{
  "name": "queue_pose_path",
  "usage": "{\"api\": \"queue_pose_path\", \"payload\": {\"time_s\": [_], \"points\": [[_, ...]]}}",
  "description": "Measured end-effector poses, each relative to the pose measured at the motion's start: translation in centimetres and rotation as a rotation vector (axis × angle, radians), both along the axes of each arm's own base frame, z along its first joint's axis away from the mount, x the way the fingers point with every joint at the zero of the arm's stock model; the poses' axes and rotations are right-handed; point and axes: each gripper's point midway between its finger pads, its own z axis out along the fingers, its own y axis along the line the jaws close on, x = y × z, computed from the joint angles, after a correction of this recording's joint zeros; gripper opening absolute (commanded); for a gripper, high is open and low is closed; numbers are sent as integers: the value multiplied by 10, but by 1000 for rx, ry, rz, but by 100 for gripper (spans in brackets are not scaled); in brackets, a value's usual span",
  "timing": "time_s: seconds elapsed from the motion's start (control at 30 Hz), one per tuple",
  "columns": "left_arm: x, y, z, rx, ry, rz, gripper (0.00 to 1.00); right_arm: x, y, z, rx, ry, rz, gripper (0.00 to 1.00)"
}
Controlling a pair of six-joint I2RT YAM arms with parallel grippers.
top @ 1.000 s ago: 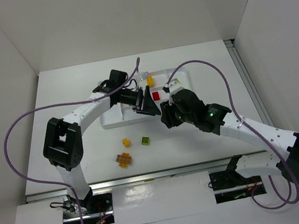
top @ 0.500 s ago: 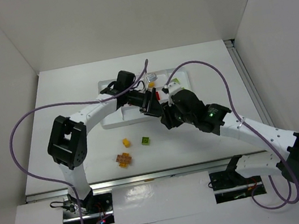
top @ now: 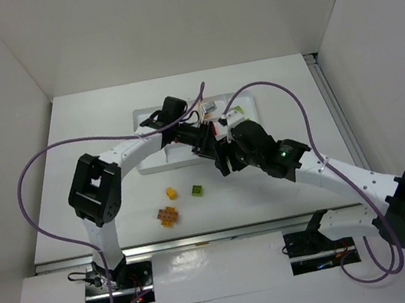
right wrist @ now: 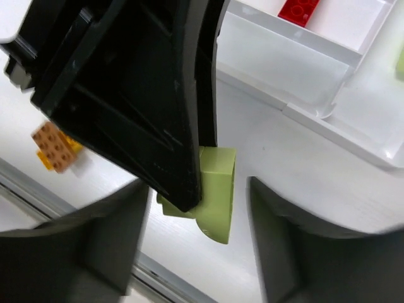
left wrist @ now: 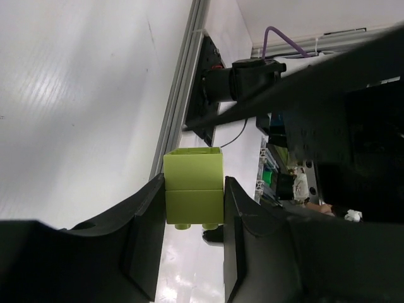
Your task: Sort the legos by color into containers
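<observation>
A pale green lego (left wrist: pixel 192 186) hangs above the table between the two arms. My left gripper (left wrist: pixel 192 197) is shut on it, one finger flat against each side. In the right wrist view the same lego (right wrist: pixel 219 189) sticks out past the left gripper's black finger, and my right gripper (right wrist: pixel 201 211) stands open around it with gaps on both sides. From above, the left gripper (top: pixel 206 143) and right gripper (top: pixel 224 160) meet just in front of the white tray (top: pixel 150 165). A red lego (right wrist: pixel 302 10) lies in one tray compartment.
On the table near the arms lie a yellow lego (top: pixel 170 192), a green lego (top: pixel 197 191) and an orange cluster (top: pixel 167 216), which the right wrist view also shows (right wrist: pixel 55 146). Purple cables arc over both arms.
My left gripper swung right to the right gripper and closed on the pale green lego. The right gripper's jaws opened off that lego.
</observation>
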Motion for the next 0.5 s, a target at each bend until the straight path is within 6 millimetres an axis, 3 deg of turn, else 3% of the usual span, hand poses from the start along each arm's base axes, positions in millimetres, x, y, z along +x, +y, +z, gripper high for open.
{"api": "queue_pose_path", "payload": {"time_s": [0.1, 0.27, 0.33, 0.5], "points": [[2, 1, 1, -2, 3, -4, 0, 4, -1, 5, 1, -17, -16, 93], [15, 11, 8, -1, -10, 22, 0, 8, 1, 19, 17, -44, -24, 89], [27, 20, 11, -3, -22, 49, 0, 7, 1, 24, 39, -43, -10, 83], [49, 45, 11, -2, -42, 111, 0, 17, -8, 45, 190, -25, 23, 82]]}}
